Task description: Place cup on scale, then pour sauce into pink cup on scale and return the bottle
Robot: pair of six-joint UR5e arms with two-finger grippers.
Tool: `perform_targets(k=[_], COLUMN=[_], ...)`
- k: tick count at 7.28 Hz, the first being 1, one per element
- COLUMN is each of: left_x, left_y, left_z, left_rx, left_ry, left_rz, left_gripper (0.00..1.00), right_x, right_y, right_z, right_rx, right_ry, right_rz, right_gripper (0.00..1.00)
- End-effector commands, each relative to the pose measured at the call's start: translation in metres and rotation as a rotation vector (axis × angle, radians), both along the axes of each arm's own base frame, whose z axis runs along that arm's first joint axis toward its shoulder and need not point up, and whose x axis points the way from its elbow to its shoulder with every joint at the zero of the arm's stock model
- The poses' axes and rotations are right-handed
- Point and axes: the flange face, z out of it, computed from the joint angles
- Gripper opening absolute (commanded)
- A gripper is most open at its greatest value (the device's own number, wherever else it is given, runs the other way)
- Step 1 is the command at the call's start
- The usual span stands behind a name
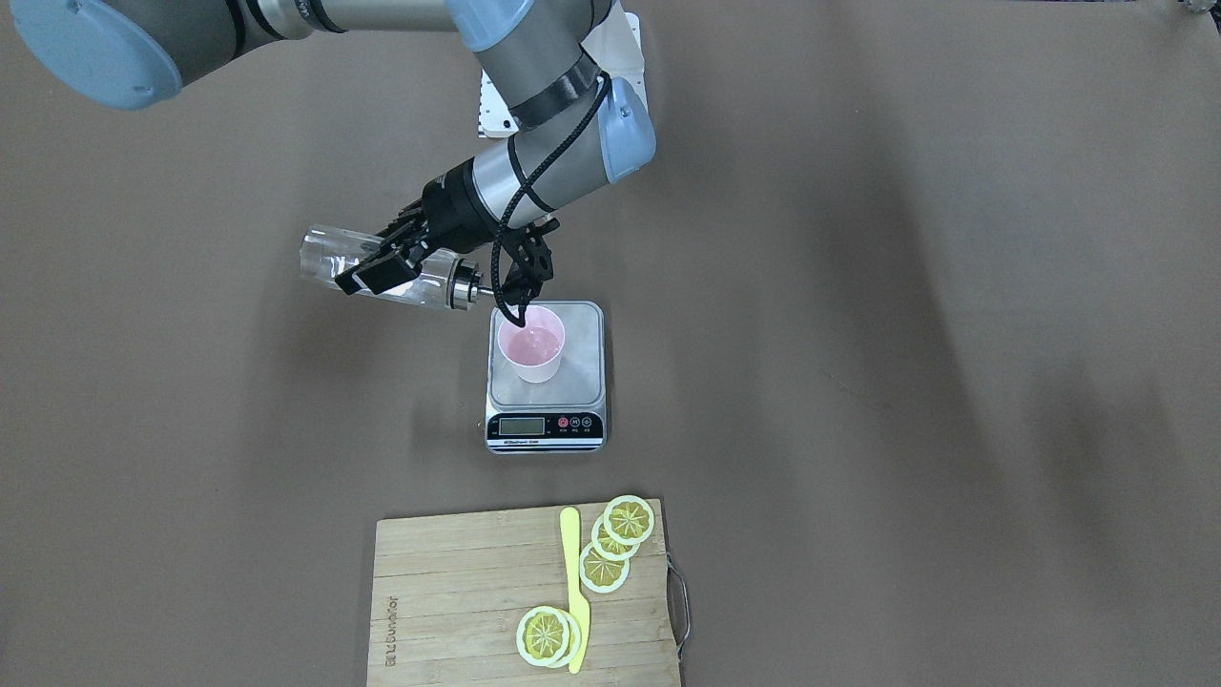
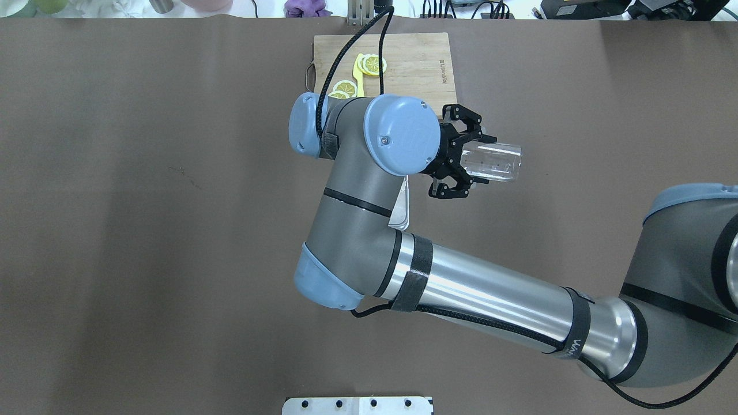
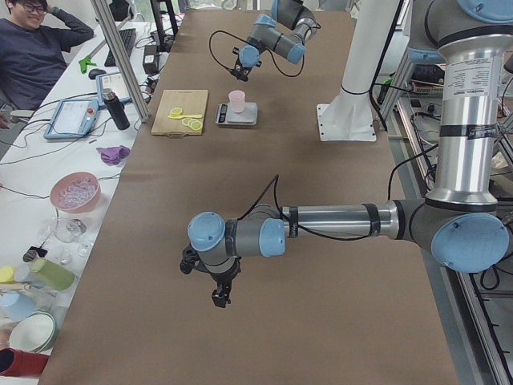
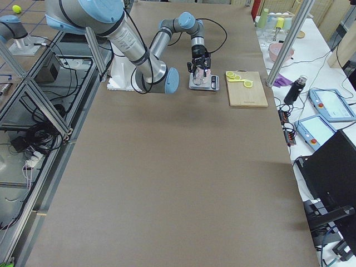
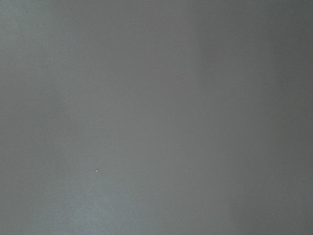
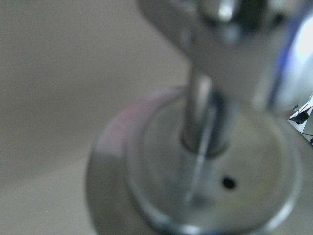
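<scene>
The bottle [image 1: 324,256] lies tipped almost level in the air, its silver spout [image 1: 465,286] just over the rim of the cup [image 1: 532,345] standing on the scale [image 1: 584,329], and the right fingers [image 1: 374,277] are clamped across its glass body near the neck. Such glass is probably stiff, slick and breakable, so a firm hold on the body, never the spout, seems wisest. The left fingers [image 3: 218,298] hang over the worktop [image 1: 858,382] well apart, and I cannot tell whether they are spread or closed.

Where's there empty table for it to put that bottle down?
Wide bare table lies on both sides of the scale but only a narrow strip between it and the cutting board. Crowded only at the cup, where the right gripper tips the bottle.
</scene>
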Motion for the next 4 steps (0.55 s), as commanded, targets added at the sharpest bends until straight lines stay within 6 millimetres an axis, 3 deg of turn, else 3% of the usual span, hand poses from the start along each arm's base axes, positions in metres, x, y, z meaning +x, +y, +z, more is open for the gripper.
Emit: perform_targets(k=[1, 4], left_x=[0.0, 0.001], left_y=[0.0, 0.0], left_z=[-0.001, -0.004], left_rx=[0.003, 0.005], left_ry=[0.0, 0.02], left_rz=[0.0, -0.002], left_gripper=[0.98, 0.98], right_x=[0.004, 0.046], right_y=[-0.008, -0.003], right_z=[0.007, 0.057], right_rx=[0.032, 0.13], right_ry=[-0.059, -0.242], right_rz=[0.012, 0.036], right_gripper=[0.0, 0.0])
